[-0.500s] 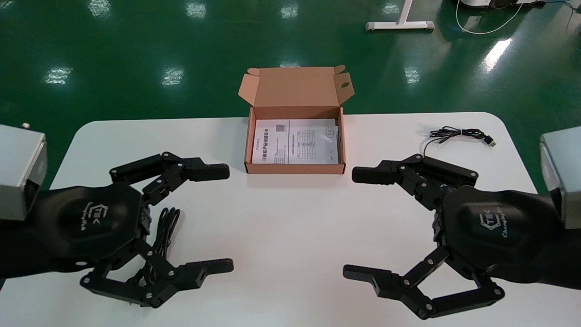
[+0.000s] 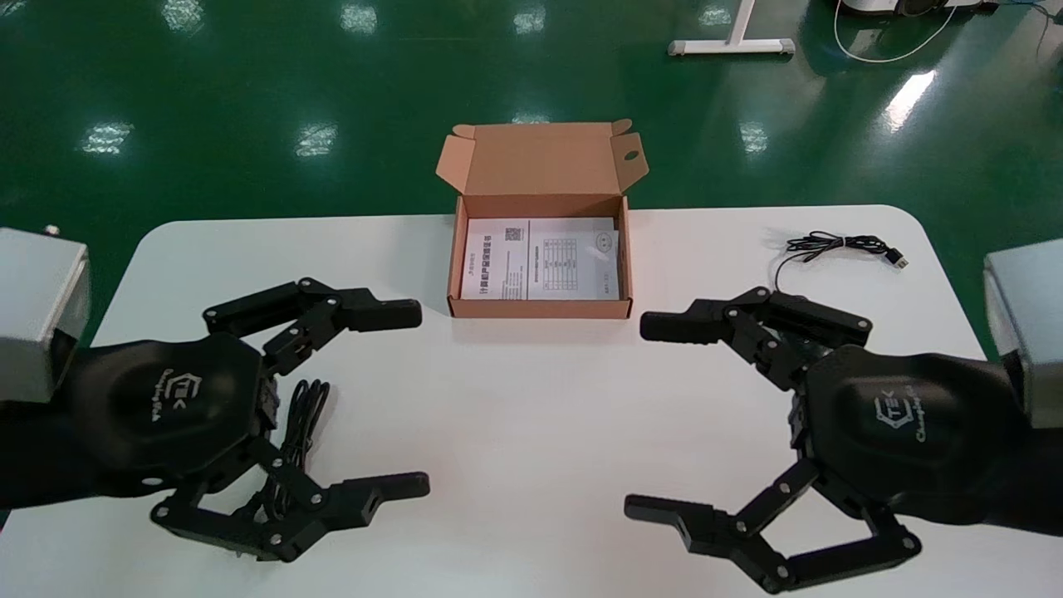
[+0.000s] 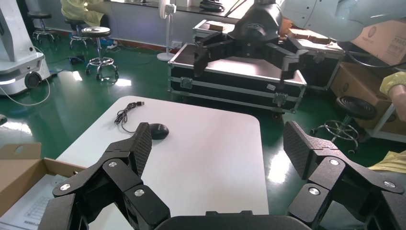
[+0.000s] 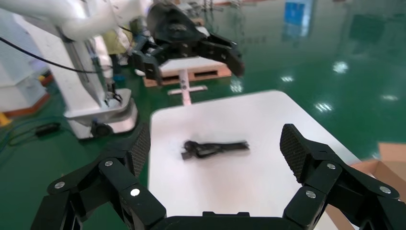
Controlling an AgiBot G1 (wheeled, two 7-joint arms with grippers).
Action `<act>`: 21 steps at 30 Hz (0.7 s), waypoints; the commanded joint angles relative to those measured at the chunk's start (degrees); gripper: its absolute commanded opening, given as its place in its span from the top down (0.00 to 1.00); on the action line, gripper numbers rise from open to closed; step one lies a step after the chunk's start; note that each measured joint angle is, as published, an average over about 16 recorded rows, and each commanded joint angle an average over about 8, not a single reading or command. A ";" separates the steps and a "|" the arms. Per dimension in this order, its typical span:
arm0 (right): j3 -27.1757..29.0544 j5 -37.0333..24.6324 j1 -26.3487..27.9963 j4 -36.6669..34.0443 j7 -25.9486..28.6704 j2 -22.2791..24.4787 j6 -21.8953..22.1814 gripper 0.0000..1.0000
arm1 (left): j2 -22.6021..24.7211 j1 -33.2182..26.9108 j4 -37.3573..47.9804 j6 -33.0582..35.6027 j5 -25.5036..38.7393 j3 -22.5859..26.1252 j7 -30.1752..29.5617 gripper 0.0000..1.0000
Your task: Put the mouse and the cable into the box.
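- Head view takes in the white counter (image 2: 531,465), which carries everything. The open cardboard box (image 2: 540,309) stands at its far middle with the lid flap up and a printed sheet (image 2: 540,257) flat on its floor.
- My left gripper (image 2: 419,399) hovers over the near left of the counter, fingers spread wide and empty. My right gripper (image 2: 636,415) mirrors it on the right, equally spread and empty.
- The black cable (image 2: 303,415) lies bundled on the counter just under my left gripper, which partly hides it. If I pinch only a few strands, I expect the bundle to unravel and drape over the box wall instead of dropping inside.
- The mouse (image 3: 158,130) shows in the left wrist view, on the right side of the counter. From the head camera my right gripper hides it.
- Its thin cord (image 2: 839,245) trails to the far right corner. When I lift the mouse, that cord may drag, catch the box edge or stay hanging outside. The smooth rounded shell could also slip from an off-centre squeeze.
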 commanded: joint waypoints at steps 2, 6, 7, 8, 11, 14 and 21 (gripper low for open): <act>-0.06 -0.97 -0.06 -0.19 -0.25 0.24 0.79 0.00 | 0.12 0.24 0.09 -0.43 0.50 0.10 0.33 0.00; -0.33 -4.97 -0.13 -1.08 -0.80 0.88 4.72 0.00 | 0.07 1.00 -0.18 -3.18 3.11 0.02 2.15 0.00; -0.44 -6.05 -0.11 -1.35 -0.86 1.00 5.79 0.00 | 0.00 1.24 -0.41 -4.06 3.82 -0.03 2.56 0.00; -0.56 -7.05 -0.07 -1.64 -0.88 1.11 6.81 0.00 | -0.09 1.52 -0.66 -4.97 4.53 -0.09 2.94 0.00; -1.00 -10.28 0.02 -2.76 -0.86 1.50 9.89 0.00 | -0.61 3.02 -1.21 -8.48 6.69 -0.46 3.97 0.00; -1.58 -13.38 -0.07 -4.06 -0.56 1.84 12.80 0.00 | -1.38 5.77 -1.14 -12.58 8.35 -1.30 5.41 0.00; -3.26 -20.02 -0.65 -6.84 2.29 2.22 19.88 0.00 | -3.59 14.90 0.49 -19.83 9.61 -4.00 10.05 0.00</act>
